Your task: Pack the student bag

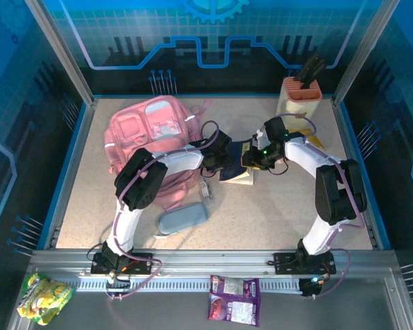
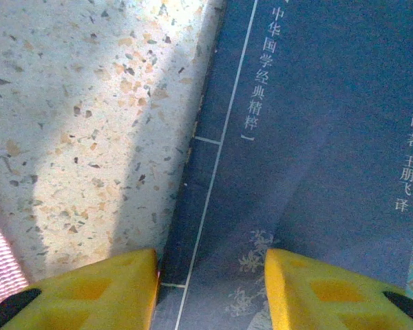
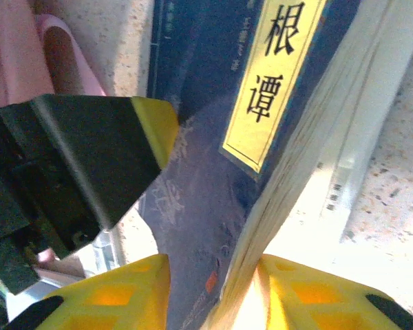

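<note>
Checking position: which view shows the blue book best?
Left wrist: the blue book is close, its cover print legible. Right wrist shows its yellow title label and page edges; the top view, a small, partly hidden dark patch.

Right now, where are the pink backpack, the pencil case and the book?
pink backpack (image 1: 162, 126), top external view, translucent front pocket.
grey-blue pencil case (image 1: 183, 220), top external view, middle of its body.
dark blue book (image 2: 316, 151), left wrist view, front cover.

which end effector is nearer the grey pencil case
Left. Left end effector: beyond the pencil case, at the book's left edge. Right end effector: farther, at the book's right edge.
</note>
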You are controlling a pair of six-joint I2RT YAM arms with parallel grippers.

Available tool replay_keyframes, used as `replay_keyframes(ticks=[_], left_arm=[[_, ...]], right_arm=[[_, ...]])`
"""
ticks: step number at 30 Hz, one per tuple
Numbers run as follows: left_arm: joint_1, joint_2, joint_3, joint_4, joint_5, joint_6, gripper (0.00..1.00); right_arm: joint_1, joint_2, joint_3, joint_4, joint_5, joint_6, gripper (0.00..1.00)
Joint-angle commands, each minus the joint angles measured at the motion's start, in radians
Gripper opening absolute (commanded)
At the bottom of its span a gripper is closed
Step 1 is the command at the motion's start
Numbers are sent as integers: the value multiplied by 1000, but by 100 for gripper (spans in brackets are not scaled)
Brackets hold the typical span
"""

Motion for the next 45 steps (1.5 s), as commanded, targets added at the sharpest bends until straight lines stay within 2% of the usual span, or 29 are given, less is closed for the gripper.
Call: replay_keyframes(ticks=[1,9,14,21,24,27,32,34,38,45], left_arm=[[-10,12,-5,-16,15,24,46],[-11,8,-8,-10,18,21,46],[-9,0,-2,-15,17,26,46],[12,-63,19,-10,53,24,51],[27,-126,-4,-6,58,29,56],[45,-198,-76,51,107,-7,60],[80,-373,-314,317,208,-146,63],[90,-428,-358,359,230,-170,70],[102,-472,-393,357,273,-187,75],[133,-536,-512,493,333,-272,83]], right_arm=[[5,9,28,-37,24,-14,34],[-2,10,27,2,-39,1,18],[-6,-11,24,4,-24,-1,9],[-19,-66,8,53,-84,25,0],[-21,-98,1,70,-90,37,0],[-24,-137,-4,79,-98,50,0],[-31,-206,-43,137,-164,80,0],[-36,-238,-61,169,-202,110,0],[-40,-305,-76,211,-247,157,0],[-46,-386,-97,265,-344,230,0]])
